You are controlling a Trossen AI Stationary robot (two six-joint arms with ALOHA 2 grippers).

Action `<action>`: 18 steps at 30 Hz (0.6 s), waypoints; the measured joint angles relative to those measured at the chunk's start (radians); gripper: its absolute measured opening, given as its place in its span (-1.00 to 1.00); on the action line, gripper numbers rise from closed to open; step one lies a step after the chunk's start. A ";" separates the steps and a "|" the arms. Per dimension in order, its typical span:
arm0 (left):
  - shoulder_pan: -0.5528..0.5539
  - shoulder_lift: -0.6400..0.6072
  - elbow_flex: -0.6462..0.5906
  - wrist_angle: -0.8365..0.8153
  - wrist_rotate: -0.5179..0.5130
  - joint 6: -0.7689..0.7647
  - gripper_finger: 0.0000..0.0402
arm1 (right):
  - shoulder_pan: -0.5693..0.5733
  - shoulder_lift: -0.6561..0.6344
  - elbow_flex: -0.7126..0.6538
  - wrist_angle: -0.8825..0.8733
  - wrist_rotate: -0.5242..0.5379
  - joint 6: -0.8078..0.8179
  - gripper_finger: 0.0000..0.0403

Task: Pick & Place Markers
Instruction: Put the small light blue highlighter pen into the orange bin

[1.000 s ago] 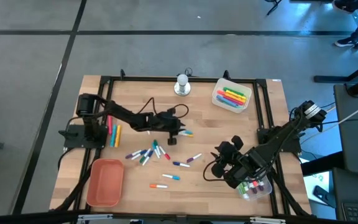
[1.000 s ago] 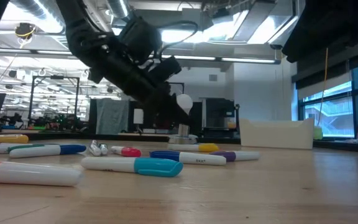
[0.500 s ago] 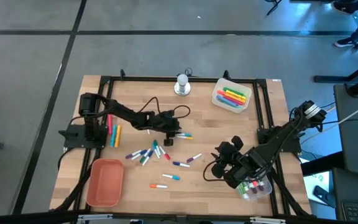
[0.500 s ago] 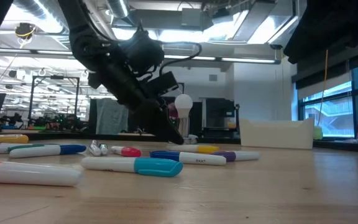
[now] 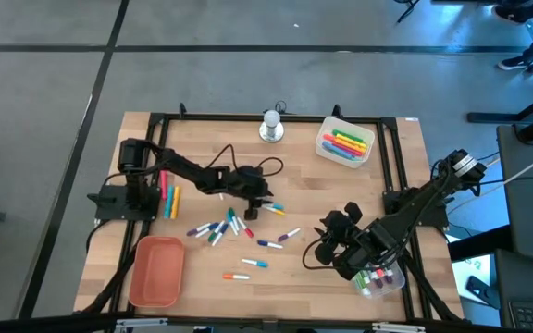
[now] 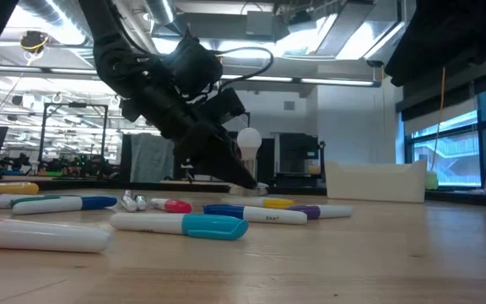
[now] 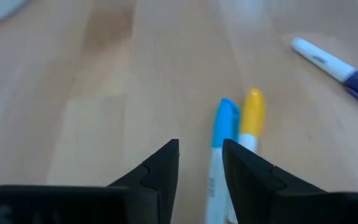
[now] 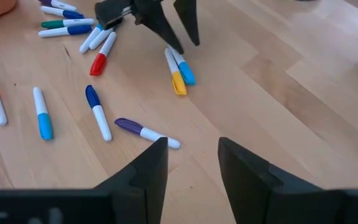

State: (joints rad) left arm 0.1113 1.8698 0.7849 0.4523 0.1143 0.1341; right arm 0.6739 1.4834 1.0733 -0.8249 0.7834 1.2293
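From above, the white tray (image 5: 344,145) at the table's (image 5: 220,139) far right corner holds bright markers (image 5: 345,143), the orange bin (image 5: 157,270) sits near-left, loose markers (image 5: 239,231) lie mid-table; wrist views show left gripper (image 7: 201,163) and right gripper (image 8: 192,158) both parted, holding nothing.

The left arm reaches from the table's left edge toward the middle, its left gripper (image 5: 251,209) tilted down close to the tabletop, fingers parted and empty. The right arm is folded at the right edge, its right gripper (image 5: 316,253) raised, fingers parted and empty.
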 joint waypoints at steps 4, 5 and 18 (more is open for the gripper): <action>-0.018 0.000 0.000 -0.016 0.019 0.001 -0.36 | 0.000 0.000 0.000 0.000 0.000 0.000 -0.29; -0.023 0.000 0.000 -0.017 0.017 0.002 -0.35 | 0.000 0.000 0.000 0.000 0.000 0.000 -0.29; -0.031 -0.001 0.000 -0.040 -0.085 0.010 -0.33 | 0.000 0.000 0.000 0.008 -0.001 -0.001 -0.29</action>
State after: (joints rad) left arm 0.0808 1.8690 0.7849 0.4119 0.0292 0.1440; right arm 0.6739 1.4834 1.0733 -0.8173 0.7822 1.2287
